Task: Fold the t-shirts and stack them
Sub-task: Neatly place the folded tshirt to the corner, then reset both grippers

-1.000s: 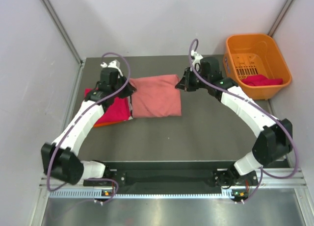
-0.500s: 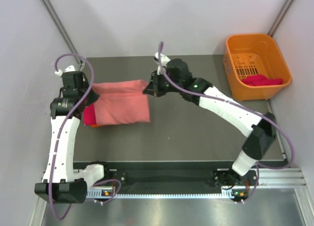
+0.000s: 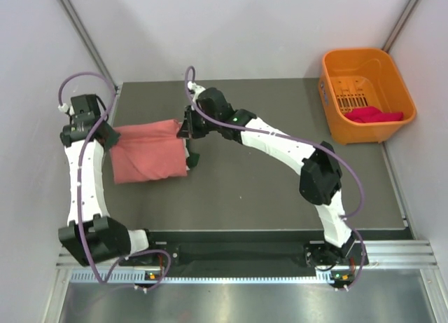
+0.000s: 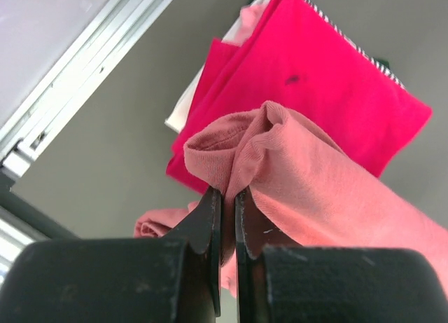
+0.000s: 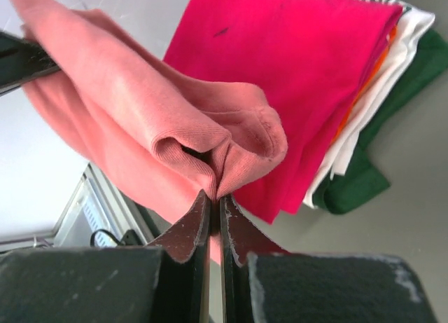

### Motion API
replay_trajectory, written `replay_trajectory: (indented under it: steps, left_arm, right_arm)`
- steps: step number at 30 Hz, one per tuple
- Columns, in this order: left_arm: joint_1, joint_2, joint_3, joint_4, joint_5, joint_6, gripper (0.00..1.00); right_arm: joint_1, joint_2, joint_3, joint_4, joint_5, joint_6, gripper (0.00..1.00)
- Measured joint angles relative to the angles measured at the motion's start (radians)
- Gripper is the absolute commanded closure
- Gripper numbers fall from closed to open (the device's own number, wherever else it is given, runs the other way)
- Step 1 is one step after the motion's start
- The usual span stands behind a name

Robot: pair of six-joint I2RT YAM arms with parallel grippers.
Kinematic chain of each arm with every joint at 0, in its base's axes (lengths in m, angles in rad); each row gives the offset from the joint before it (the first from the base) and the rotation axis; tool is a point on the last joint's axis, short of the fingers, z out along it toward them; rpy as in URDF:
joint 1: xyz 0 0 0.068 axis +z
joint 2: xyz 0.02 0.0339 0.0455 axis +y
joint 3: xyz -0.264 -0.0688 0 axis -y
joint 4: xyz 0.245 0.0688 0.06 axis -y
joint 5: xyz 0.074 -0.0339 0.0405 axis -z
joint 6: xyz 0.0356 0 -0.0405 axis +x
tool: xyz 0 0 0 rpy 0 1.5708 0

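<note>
Salmon-pink t-shirt [image 3: 148, 152], folded: L gripper [image 4: 227, 192] & R gripper [image 5: 215, 197] each clamped on an edge. Stack, magenta-red t-shirt [image 5: 280, 57] atop, beyond fingers. Step: stacking; alignment unclear. Next: lower squarely, release.

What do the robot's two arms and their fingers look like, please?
Both arms are alike: the left arm and right arm have white links, black joint housings and a looping purple cable. Their fingers are black, flat and tapered.

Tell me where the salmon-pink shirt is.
Top view: the salmon-pink shirt hangs at the table's left side, pinched between the left gripper and right gripper, over the stack of folded shirts.
</note>
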Motion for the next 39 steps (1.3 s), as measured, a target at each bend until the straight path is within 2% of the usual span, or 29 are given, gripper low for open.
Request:
replay_trajectory:
  steps: [7, 8, 9, 10, 11, 13, 16, 18, 21, 23, 27, 31, 33, 39]
  left_arm:
    - [0.006, 0.170, 0.057, 0.061, -0.004, 0.007, 1.00]
    - [0.006, 0.202, 0.061, 0.074, -0.004, 0.007, 0.99]
    - [0.007, 0.229, 0.066, 0.084, -0.003, 0.007, 0.91]
    - [0.008, 0.269, 0.076, 0.099, 0.001, 0.008, 0.67]
    - [0.008, 0.311, 0.085, 0.111, -0.001, 0.016, 0.42]
    - [0.014, 0.398, 0.122, 0.117, -0.003, 0.014, 0.09]
    - [0.020, 0.533, 0.226, 0.070, -0.013, -0.014, 0.08]
    - [0.020, 0.566, 0.267, 0.073, -0.003, -0.013, 0.08]
    - [0.017, 0.515, 0.261, 0.084, 0.023, -0.007, 0.02]
    - [0.014, 0.430, 0.237, 0.104, 0.047, 0.004, 0.01]
    - [0.008, 0.237, 0.229, 0.132, 0.080, 0.027, 0.01]
    - [-0.013, 0.134, 0.278, 0.147, 0.125, 0.035, 0.01]
    - [-0.060, 0.123, 0.292, 0.163, 0.130, 0.031, 0.01]
    - [-0.330, 0.163, 0.261, 0.222, 0.129, -0.017, 0.01]
  right_arm:
    - [-0.025, 0.101, 0.091, 0.061, -0.002, 0.047, 0.98]
    - [-0.031, 0.127, 0.110, 0.075, -0.002, 0.058, 0.82]
    - [-0.038, 0.156, 0.130, 0.090, -0.003, 0.072, 0.69]
    - [-0.044, 0.186, 0.152, 0.100, -0.003, 0.085, 0.54]
    - [-0.047, 0.217, 0.173, 0.111, -0.001, 0.101, 0.19]
    - [-0.066, 0.270, 0.193, 0.132, 0.003, 0.126, 0.04]
    - [-0.082, 0.309, 0.190, 0.135, 0.018, 0.142, 0.03]
    - [-0.090, 0.311, 0.174, 0.136, 0.027, 0.147, 0.04]
    - [-0.092, 0.259, 0.081, 0.175, 0.055, 0.132, 0.04]
    - [-0.090, 0.180, -0.039, 0.187, 0.077, 0.107, 0.04]
    - [-0.090, -0.066, -0.319, 0.188, 0.146, 0.021, 0.03]
    - [-0.117, -0.409, -0.602, 0.195, 0.203, -0.056, 0.03]
    - [-0.157, -0.581, -0.719, 0.227, 0.221, -0.080, 0.03]
    - [-0.326, -0.979, -1.008, 0.250, 0.297, -0.138, 0.00]
